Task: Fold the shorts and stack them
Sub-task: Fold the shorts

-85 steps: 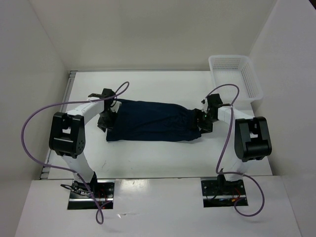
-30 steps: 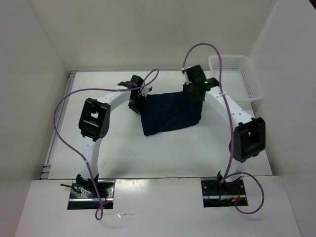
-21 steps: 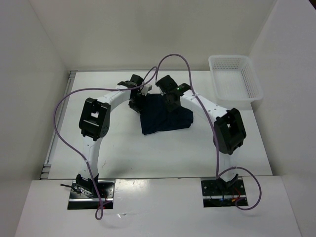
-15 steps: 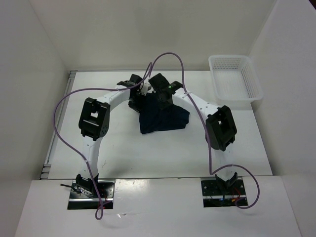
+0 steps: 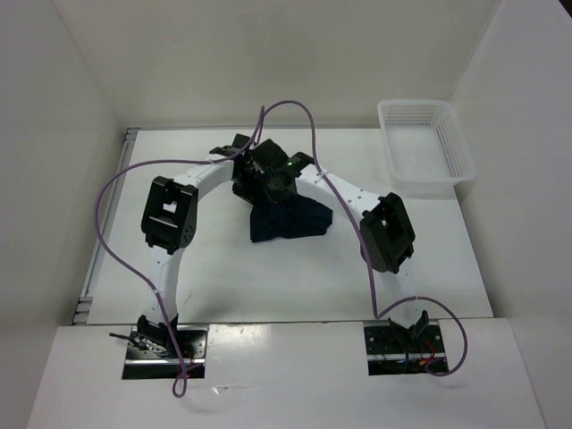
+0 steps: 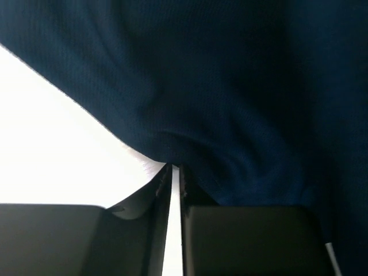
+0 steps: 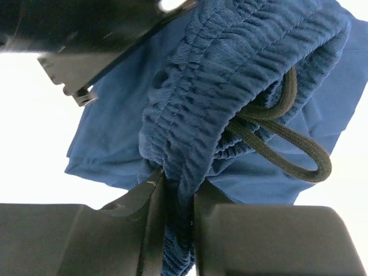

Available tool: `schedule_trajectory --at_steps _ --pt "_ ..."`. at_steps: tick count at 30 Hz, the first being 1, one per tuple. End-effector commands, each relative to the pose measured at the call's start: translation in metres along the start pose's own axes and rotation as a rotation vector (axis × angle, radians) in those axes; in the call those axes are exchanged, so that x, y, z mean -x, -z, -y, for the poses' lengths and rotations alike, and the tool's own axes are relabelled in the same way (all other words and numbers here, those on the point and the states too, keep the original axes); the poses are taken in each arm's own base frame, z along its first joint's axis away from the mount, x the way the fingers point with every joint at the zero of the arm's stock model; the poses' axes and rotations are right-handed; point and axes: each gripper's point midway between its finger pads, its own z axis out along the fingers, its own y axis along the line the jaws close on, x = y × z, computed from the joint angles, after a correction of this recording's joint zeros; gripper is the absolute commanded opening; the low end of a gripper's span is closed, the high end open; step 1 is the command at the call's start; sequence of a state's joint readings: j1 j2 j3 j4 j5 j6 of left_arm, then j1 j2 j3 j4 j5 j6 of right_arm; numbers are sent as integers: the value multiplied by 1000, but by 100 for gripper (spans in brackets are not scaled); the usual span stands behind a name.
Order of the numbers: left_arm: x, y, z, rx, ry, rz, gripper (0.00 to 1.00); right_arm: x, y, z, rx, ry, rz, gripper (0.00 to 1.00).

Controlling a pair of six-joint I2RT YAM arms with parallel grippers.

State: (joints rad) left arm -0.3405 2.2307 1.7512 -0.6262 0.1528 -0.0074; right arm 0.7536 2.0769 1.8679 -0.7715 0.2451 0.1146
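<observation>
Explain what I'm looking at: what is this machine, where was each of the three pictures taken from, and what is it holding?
It is two robot arms bolted at the near edge of a white table, each ending in a two-finger claw. The wide picture comes from a fixed camera above and behind the arms. The other two come from a small camera on each wrist, so the dark blocks at the bottom are that claw's own fingers. On the table are navy shorts, bunched near the middle where the claws meet, and a white mesh basket at the far right. The left claw pinches a thin edge of the cloth. The right claw is shut on the gathered waistband, with the black drawstring looping out beside it.
</observation>
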Motion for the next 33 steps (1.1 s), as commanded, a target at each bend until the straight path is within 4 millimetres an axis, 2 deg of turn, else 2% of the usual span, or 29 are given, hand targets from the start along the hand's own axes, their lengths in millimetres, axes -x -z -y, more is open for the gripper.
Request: schedule_trajectory --at_steps 1,2,3,4,6,7,8,9,10,11,12,13,14,15,17,18,19,20,21,22,23,24,25,28,33 --pt "-37 -25 -3 -20 19 -108 18 23 6 -33 90 21 72 24" --pt "-38 -22 -12 -5 36 -106 26 22 7 -42 144 24 64 30" --pt "-35 -17 -16 0 42 -94 31 21 8 -48 181 25 59 43" --pt "-36 -15 -31 32 64 -93 37 28 15 -55 227 33 80 49" --pt "-31 -3 -47 67 85 -66 47 37 37 -72 352 47 115 54" --pt "-32 -1 -60 102 100 -68 50 36 41 -78 388 48 125 55" --pt "-31 8 -76 132 125 -52 52 44 60 -84 429 69 171 55" --pt "-29 15 -86 155 138 -39 54 46 71 -88 471 81 197 55" --pt "-25 22 -95 179 150 -21 56 44 73 -90 488 82 217 55" --pt "-26 30 -110 214 171 -14 56 50 93 -87 503 81 266 55" --pt "-17 41 -116 224 177 18 58 50 98 -85 504 89 286 55" --pt "-15 47 -121 239 184 29 58 38 94 -81 482 96 270 55" --pt "-6 57 -121 244 180 55 59 37 96 -75 456 100 284 55" --pt "2 72 -122 244 183 87 59 27 93 -57 370 116 281 55" --pt "12 83 -109 185 175 123 59 19 86 -38 267 146 290 52" --pt "23 94 -90 144 146 148 60 2 76 -19 202 184 267 51" --pt "26 99 -76 105 131 153 60 -4 68 0 119 188 260 49" --pt "27 97 -63 67 116 146 62 -8 60 12 82 193 257 48" --pt "31 101 -49 30 97 161 62 -27 46 23 51 206 212 46" --pt "34 100 -32 12 65 154 62 -32 39 43 13 214 194 46" --pt "35 98 -22 -6 49 152 63 -35 34 51 1 219 194 46" --pt "38 99 -6 -37 25 152 63 -52 22 57 -9 237 153 46" --pt "37 95 0 -52 17 142 63 -57 17 71 -36 258 140 46" --pt "38 86 22 -83 -18 123 66 -75 2 86 -56 278 104 46" --pt "31 59 36 -73 -52 68 70 -90 -13 87 -49 309 84 46"
